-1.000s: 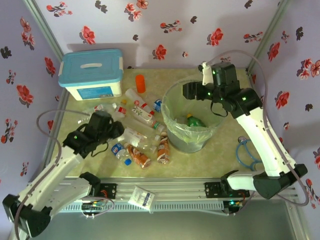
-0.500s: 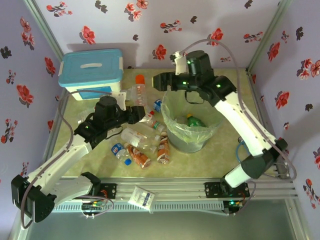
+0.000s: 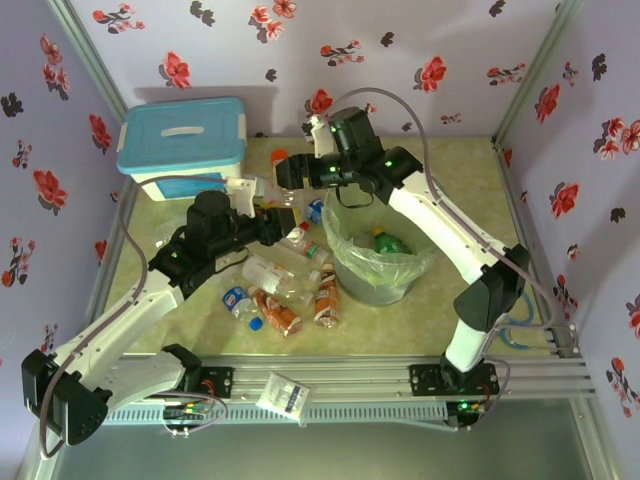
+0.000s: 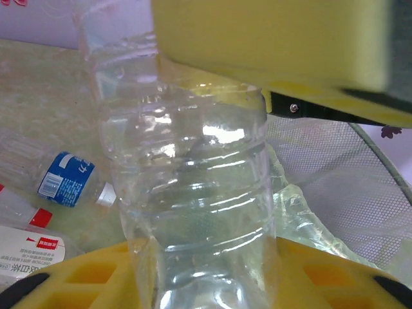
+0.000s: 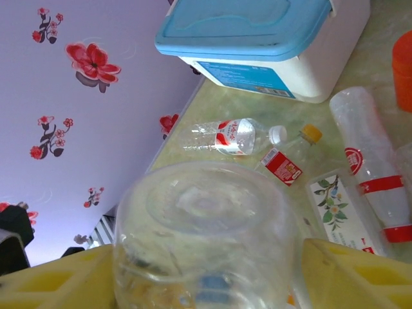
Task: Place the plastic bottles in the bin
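A clear unlabelled plastic bottle [image 3: 281,198] hangs above the table, left of the bin [image 3: 380,285], a grey bucket with a pale green liner. My left gripper [image 3: 268,222] is shut on its body [image 4: 193,193]. My right gripper [image 3: 284,175] has come to the same bottle, and its yellow fingers [image 5: 360,270] stand open on both sides of the round base [image 5: 206,232]. A green-labelled bottle [image 3: 390,243] lies inside the bin. Several more bottles [image 3: 275,272] lie on the table below the left arm, with others near the box [image 5: 232,136].
A white box with a blue lid [image 3: 183,145] stands at the back left. A short orange cylinder [image 3: 281,155] sits behind the right gripper. A blue cable [image 3: 525,330] lies at the right edge. The bin's liner [image 4: 302,212] is right beside the held bottle.
The left arm lifted the clear bottle off the table toward the bin. The right arm swung left from over the bin and its fingers came round the bottle's base.
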You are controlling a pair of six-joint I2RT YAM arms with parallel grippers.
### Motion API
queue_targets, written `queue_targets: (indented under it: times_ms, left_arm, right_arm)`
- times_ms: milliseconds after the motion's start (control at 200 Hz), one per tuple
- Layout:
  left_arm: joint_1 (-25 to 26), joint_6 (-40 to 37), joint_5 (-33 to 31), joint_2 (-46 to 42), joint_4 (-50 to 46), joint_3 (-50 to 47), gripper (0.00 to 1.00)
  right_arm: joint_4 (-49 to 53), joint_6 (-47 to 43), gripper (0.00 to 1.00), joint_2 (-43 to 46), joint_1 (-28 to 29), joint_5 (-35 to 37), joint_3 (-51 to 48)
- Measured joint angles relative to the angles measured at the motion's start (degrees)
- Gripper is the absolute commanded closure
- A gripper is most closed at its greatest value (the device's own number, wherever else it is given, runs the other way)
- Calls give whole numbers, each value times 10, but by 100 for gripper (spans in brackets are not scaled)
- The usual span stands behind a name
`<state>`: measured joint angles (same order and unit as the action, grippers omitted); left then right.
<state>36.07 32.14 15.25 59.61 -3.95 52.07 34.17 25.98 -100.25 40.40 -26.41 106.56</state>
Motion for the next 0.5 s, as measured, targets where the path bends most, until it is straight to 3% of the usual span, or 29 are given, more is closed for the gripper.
queue_targets:
  times_ms: [150, 270, 365, 500]
  left_arm:
    - [0, 0, -2, 0, 2, -1, 54]
    - [0, 0, -4, 0, 5, -1, 52]
    - [0, -2, -6, -2, 5, -3, 33]
    - [0, -5, -12, -12, 5, -9, 17]
  right_arm:
    - [-4, 6, 54, -7, 0, -6, 7]
    - [-4, 9, 56, -7, 0, -6, 7]
    - [-7, 9, 56, -7, 0, -6, 7]
    - [-9, 8, 57, -7, 0, -2, 14]
